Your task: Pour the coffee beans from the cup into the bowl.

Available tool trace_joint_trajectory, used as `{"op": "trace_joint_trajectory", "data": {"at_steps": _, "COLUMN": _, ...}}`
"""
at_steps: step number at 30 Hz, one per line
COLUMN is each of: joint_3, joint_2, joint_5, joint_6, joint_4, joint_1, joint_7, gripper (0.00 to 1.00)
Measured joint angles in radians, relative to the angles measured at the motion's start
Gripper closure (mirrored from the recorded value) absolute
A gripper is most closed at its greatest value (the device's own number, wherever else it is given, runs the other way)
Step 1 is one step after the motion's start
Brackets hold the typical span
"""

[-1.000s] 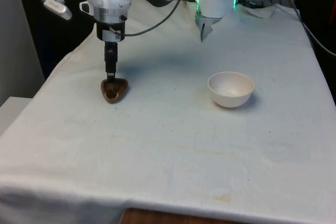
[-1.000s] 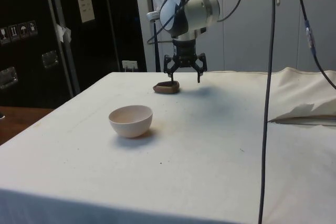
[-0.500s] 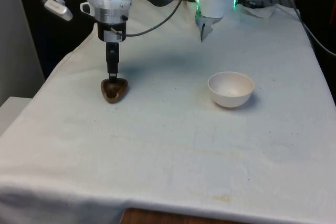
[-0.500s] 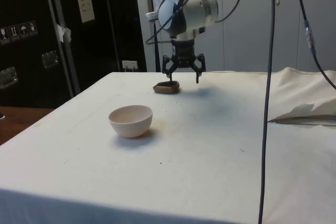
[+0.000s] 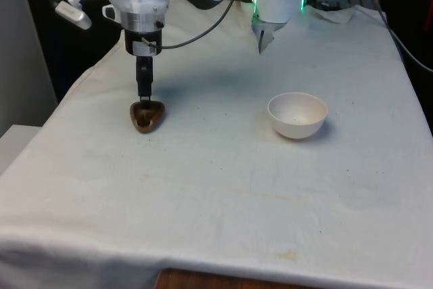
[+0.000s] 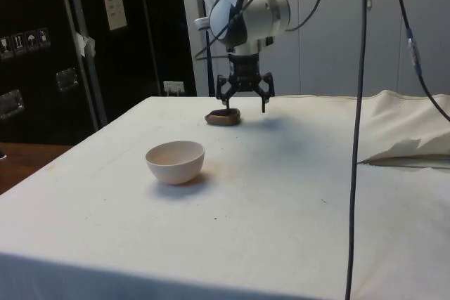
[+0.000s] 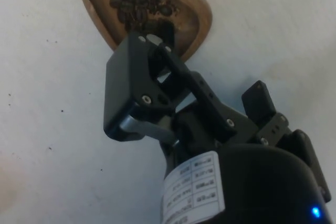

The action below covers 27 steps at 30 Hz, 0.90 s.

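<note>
White bowl nearest, round, pale, sitting at about 3 o'clock from cup, well apart. Brown wooden cup farther back: shallow, teardrop-shaped, dark coffee beans heaped inside. Gripper hangs just above cup's far rim at 12 o'clock, fingers spread wide, gripping nothing.
</note>
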Motion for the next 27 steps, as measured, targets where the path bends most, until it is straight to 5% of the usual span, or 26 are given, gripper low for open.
{"op": "trace_joint_trajectory", "data": {"at_steps": 7, "joint_3": -0.001, "joint_2": 0.011, "joint_5": 0.064, "joint_6": -0.022, "joint_4": 0.021, "joint_1": -0.005, "joint_7": -0.052, "gripper": 0.0}}
{"op": "trace_joint_trajectory", "data": {"at_steps": 24, "joint_3": -0.003, "joint_2": 0.011, "joint_5": 0.084, "joint_6": -0.028, "joint_4": 0.024, "joint_1": -0.005, "joint_7": -0.069, "gripper": 0.0}}
{"op": "trace_joint_trajectory", "data": {"at_steps": 27, "joint_3": -0.004, "joint_2": 0.011, "joint_5": 0.084, "joint_6": -0.028, "joint_4": 0.024, "joint_1": -0.005, "joint_7": -0.07, "gripper": 0.14}}
